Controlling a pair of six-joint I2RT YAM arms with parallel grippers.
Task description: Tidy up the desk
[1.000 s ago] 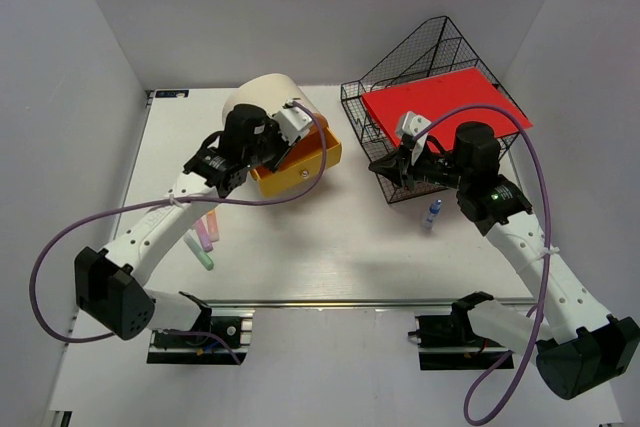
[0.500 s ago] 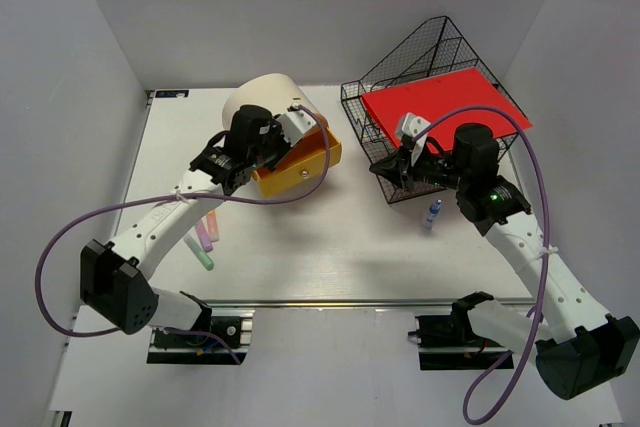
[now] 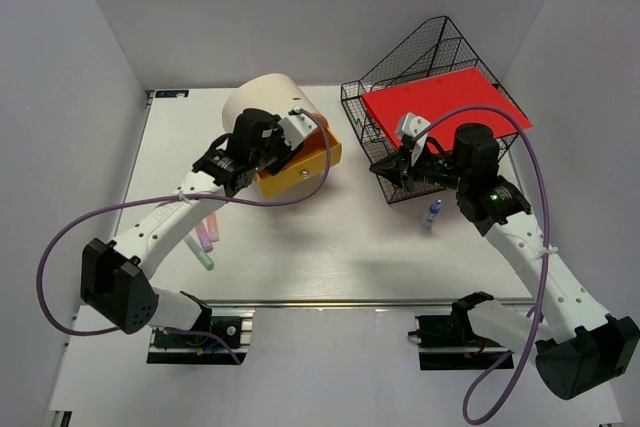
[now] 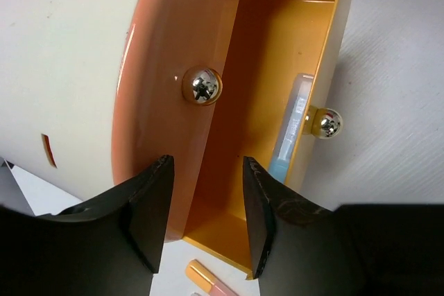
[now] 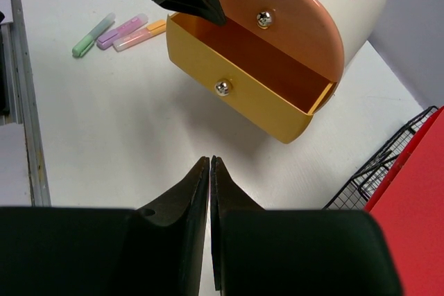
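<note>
The desk (image 3: 330, 247) is a white tabletop with a silver rail (image 3: 340, 302) at the near edge. My left gripper (image 3: 262, 159) is open and empty. It hangs over the left end of the open yellow drawer (image 3: 305, 169) of the cream drawer box (image 3: 262, 97). In the left wrist view its jaws (image 4: 205, 220) straddle the line where the orange front (image 4: 173, 67) meets the drawer, in which a light blue item (image 4: 291, 133) lies. My right gripper (image 3: 385, 169) is shut and empty by the rack's front corner; its wrist view (image 5: 210, 171) shows bare desk under it.
A black wire-mesh rack (image 3: 420, 57) with a red folder (image 3: 440, 107) stands at the back right. A blue marker (image 3: 433, 213) lies beside my right arm. Three highlighters (image 3: 205, 237), green (image 5: 92, 35), purple (image 5: 121, 30) and orange-pink (image 5: 139, 36), lie at the left. White walls enclose the desk.
My left gripper has shifted slightly right, closer over the open drawer. My right arm has not moved.
</note>
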